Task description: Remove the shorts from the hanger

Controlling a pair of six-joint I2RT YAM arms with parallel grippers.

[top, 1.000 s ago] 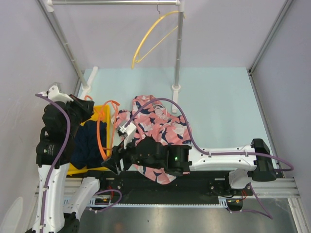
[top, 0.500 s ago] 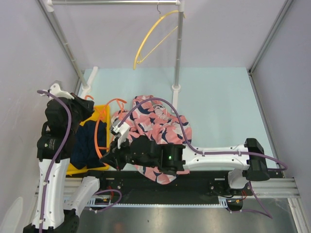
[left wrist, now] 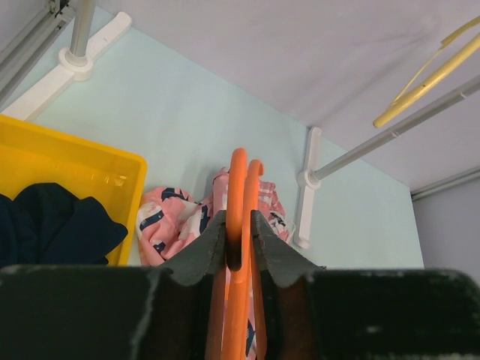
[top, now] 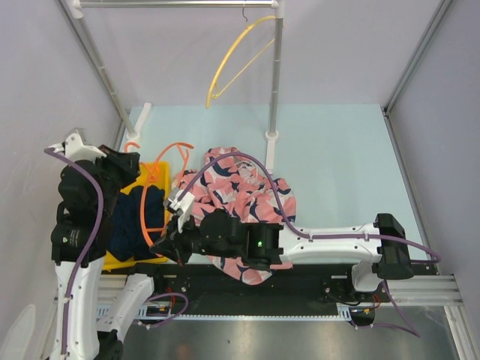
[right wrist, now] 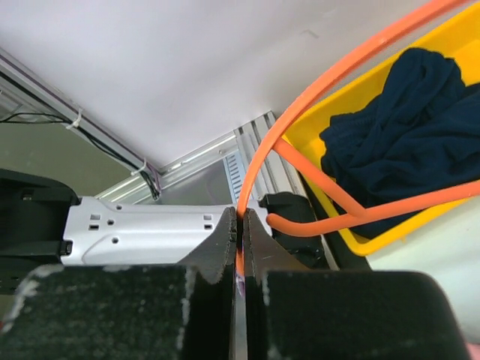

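An orange hanger stretches over the yellow bin, bare of cloth. Its far end sits in my left gripper, whose jaws are just opening around the doubled orange wire. My right gripper is shut on the near end, a thin strand pinched between its pads. The navy shorts lie bunched inside the bin, also visible in both wrist views. The pink printed shorts lie on the table, partly under my right arm, and appear in the left wrist view.
A clothes rack stands at the back with its post and foot on the pale green table. A bare yellow hanger hangs from its rail. A second rack foot lies beside the bin. Grey walls close both sides.
My right gripper has slid left and closed on the hanger's near end. The left arm has drawn the hanger's far end slightly left and back.
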